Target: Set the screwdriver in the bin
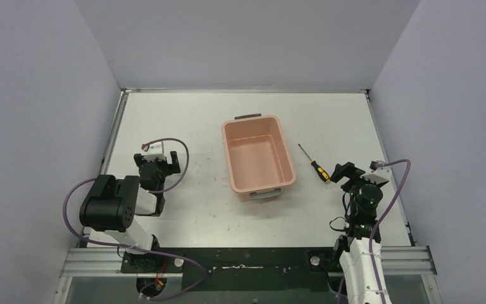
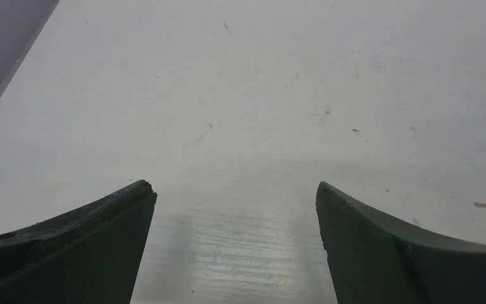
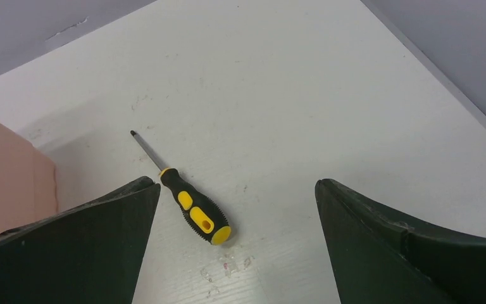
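Note:
The screwdriver, with a thin dark shaft and a black-and-yellow handle, lies flat on the white table just right of the bin, a salmon-pink tub standing empty mid-table. In the right wrist view the screwdriver lies between my fingers, close to the left one, and the bin's wall shows at the left edge. My right gripper is open and empty, just near-right of the handle. My left gripper is open and empty over bare table, left of the bin.
Grey walls enclose the table on the left, back and right. The table's right edge runs close beside the right gripper. Purple cables loop around both arms.

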`<state>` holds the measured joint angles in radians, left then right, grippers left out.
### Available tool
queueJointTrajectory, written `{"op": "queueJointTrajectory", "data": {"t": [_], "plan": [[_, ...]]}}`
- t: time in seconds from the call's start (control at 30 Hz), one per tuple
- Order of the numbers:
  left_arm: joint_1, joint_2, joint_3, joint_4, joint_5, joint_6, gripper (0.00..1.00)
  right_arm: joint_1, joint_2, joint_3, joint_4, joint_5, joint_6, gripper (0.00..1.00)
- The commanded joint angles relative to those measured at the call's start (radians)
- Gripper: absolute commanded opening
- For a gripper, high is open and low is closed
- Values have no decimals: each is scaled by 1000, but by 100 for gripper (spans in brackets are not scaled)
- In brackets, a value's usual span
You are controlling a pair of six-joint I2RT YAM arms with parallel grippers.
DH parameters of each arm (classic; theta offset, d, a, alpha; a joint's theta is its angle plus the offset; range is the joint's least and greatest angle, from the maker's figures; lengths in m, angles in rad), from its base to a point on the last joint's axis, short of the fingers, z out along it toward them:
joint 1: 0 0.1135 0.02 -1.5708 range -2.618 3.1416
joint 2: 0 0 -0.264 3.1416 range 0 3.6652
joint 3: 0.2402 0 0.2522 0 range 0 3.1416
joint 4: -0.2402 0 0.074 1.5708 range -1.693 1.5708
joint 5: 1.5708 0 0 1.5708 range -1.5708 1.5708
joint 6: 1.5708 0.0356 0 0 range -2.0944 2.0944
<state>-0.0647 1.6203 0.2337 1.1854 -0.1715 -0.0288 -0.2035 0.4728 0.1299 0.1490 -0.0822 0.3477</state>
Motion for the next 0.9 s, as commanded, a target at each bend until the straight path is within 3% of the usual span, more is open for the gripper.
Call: {"op": "queueJointTrajectory", "data": {"t": [0.0,0.13,0.23,0.37,0.5,0.87], "plan": [[-2,-1,19,39,-3,5,97,-5,5,27,55,2,-18,100],[-3,-2,19,39,-3,5,97,-5,42,119,37,-69,-56,100],[-2,-1,19,39,-3,5,97,-4,163,264,-39,-126,-98,100],[-3,-1,19,38,-3,4,97,-4,465,623,-376,-80,-143,100],[-3,-3,19,37,-3,4,97,3,764,880,-652,-163,-220,100],[-2,-1,19,38,-5,5,97,224,1115,969,-755,-18,-257,100]]}}
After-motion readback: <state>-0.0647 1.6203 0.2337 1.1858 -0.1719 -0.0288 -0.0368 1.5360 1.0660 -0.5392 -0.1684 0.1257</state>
